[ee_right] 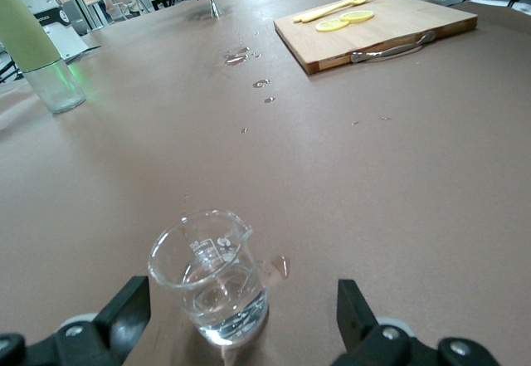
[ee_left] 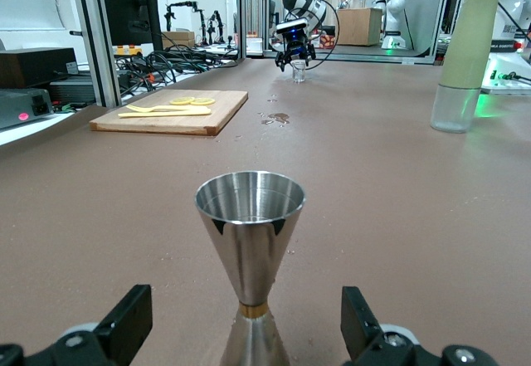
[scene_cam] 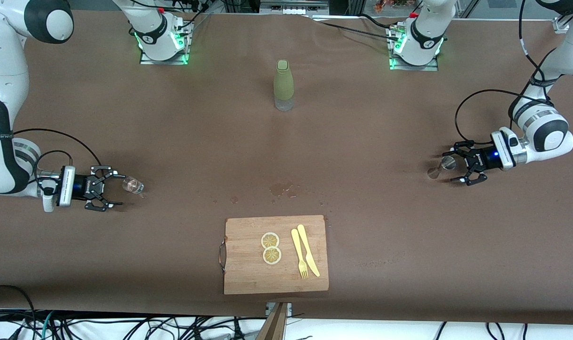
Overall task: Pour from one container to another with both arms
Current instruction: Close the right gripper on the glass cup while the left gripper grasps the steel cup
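Both tools (scene_cam: 109,190) (scene_cam: 460,164) wide open, empty.

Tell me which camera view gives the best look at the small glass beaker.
The right wrist view: the glass beaker fills the foreground between the open right gripper fingers, showing its spout, printed markings and some clear liquid. The front view shows it only as a small glint. The left wrist view shows it tiny in the distance.

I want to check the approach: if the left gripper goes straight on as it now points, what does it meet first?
The metal jigger. It stands upright directly ahead of the open left gripper, centred on the gap between its fingers.
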Action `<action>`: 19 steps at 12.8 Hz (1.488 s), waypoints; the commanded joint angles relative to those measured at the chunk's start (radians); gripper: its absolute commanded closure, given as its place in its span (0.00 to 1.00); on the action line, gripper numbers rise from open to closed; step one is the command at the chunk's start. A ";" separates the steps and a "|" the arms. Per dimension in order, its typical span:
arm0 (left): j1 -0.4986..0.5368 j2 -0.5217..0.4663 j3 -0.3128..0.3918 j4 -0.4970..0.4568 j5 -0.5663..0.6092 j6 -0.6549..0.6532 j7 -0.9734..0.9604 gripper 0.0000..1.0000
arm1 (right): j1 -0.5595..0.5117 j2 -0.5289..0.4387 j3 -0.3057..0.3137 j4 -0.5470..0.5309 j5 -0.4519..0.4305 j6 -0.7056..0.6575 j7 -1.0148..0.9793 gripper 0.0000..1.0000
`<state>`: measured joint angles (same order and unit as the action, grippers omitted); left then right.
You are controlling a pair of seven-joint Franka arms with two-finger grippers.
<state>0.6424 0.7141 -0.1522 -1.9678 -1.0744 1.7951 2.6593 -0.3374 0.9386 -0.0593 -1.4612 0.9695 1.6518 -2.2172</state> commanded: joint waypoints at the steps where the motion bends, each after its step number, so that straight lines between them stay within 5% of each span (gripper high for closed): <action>1: -0.023 0.025 0.000 0.003 -0.052 0.017 0.070 0.00 | 0.003 0.037 0.012 0.038 0.028 -0.001 -0.016 0.00; 16: -0.056 0.054 -0.009 0.003 -0.104 0.009 0.082 0.02 | 0.054 0.048 0.013 0.038 0.037 0.011 -0.032 0.02; 19: -0.056 0.056 -0.009 0.006 -0.104 0.009 0.083 0.30 | 0.066 0.048 0.013 0.036 0.037 0.013 -0.032 0.02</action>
<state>0.5892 0.7589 -0.1615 -1.9677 -1.1389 1.8055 2.6941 -0.2743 0.9699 -0.0483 -1.4489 0.9875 1.6680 -2.2406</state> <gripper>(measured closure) 0.101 0.018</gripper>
